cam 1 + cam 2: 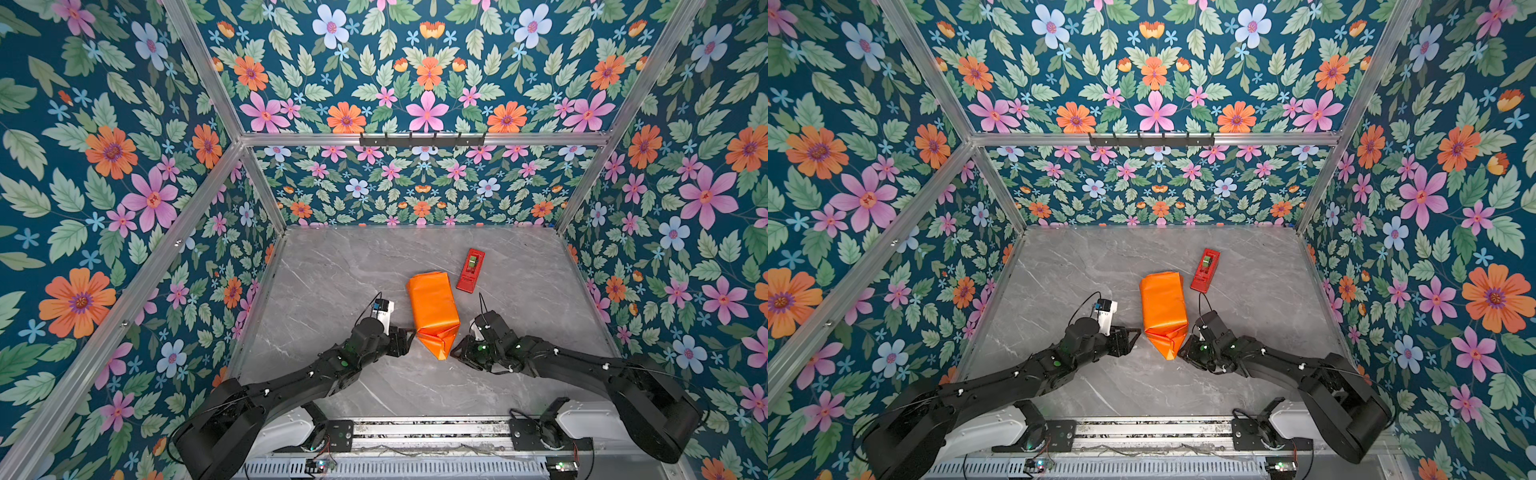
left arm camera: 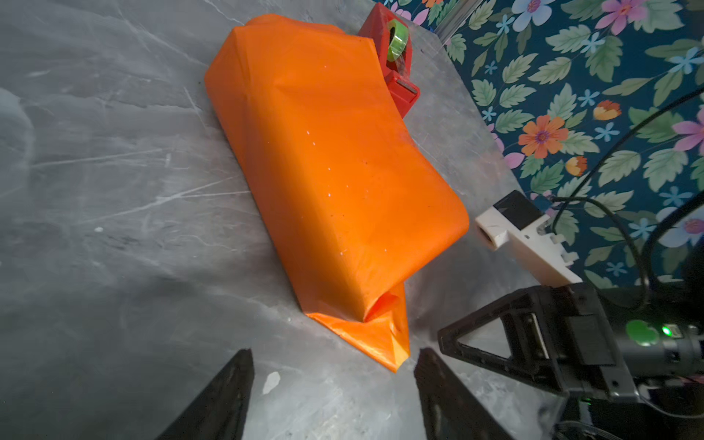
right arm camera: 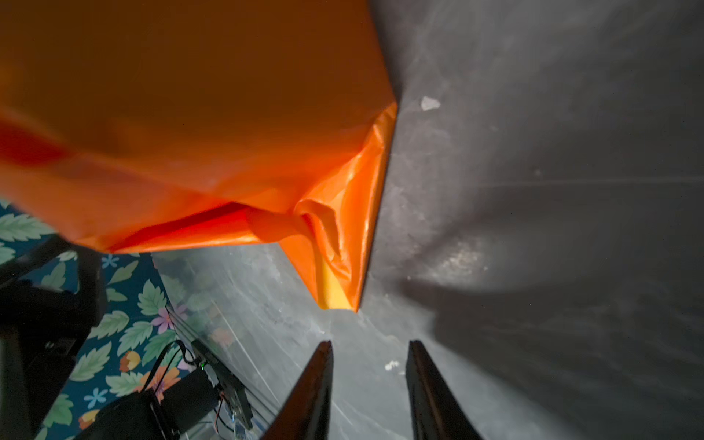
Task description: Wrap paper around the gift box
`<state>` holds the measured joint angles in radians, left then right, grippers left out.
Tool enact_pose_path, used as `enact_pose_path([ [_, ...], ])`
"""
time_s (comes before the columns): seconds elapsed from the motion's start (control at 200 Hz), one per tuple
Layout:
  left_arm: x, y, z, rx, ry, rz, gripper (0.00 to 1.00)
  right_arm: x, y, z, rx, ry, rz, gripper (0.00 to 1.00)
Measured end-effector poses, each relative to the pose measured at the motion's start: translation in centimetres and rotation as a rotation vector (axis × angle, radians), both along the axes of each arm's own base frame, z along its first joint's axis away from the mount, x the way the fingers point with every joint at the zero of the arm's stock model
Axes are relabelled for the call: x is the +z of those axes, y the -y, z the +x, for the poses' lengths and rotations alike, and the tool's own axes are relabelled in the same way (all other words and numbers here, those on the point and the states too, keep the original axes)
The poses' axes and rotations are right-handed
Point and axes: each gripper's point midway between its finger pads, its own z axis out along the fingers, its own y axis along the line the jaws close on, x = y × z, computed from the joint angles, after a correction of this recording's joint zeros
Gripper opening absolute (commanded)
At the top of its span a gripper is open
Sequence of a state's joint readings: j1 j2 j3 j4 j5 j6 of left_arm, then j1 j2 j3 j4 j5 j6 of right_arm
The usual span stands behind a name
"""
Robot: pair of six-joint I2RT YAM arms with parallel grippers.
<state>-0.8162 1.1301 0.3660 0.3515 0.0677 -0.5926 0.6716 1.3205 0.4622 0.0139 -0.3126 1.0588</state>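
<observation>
L fingers (image 2: 224, 400) spread apart w/ nothing between, low over the tabletop (image 1: 332, 270), just left of the loose pointed flap of the paper (image 1: 432, 307); R fingers (image 3: 312, 392) also apart & empty, tips just short of that flap on its right. The paper, glossy orange, lies as a boxy bundle at lower centre of both top views, gift box hidden inside. Red tape dispenser (image 1: 471, 270) sits just beside its upper-right corner.
</observation>
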Motion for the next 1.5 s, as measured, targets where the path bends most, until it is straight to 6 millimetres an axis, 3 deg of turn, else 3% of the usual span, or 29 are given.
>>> enact_pose_path([
  [0.57, -1.6, 2.0, -3.2, -0.235, 0.155, 0.146, 0.6, -0.8, -3.1, 2.5, -0.154, 0.045, 0.115, 0.26],
  [1.15, -4.4, 5.3, -4.1, -0.487, 0.274, 0.299, 0.56, -1.4, -2.4, 3.0, -0.195, 0.061, 0.087, 0.0],
  [1.31, -5.3, 6.1, -5.3, -0.617, 0.368, 0.361, 0.54, -1.2, -1.9, 3.1, -0.213, 0.072, 0.07, 0.0],
  [1.5, -5.4, 7.6, -4.5, -0.711, 0.469, 0.467, 0.52, -0.4, -2.0, 3.4, -0.209, 0.096, 0.078, 0.0],
])
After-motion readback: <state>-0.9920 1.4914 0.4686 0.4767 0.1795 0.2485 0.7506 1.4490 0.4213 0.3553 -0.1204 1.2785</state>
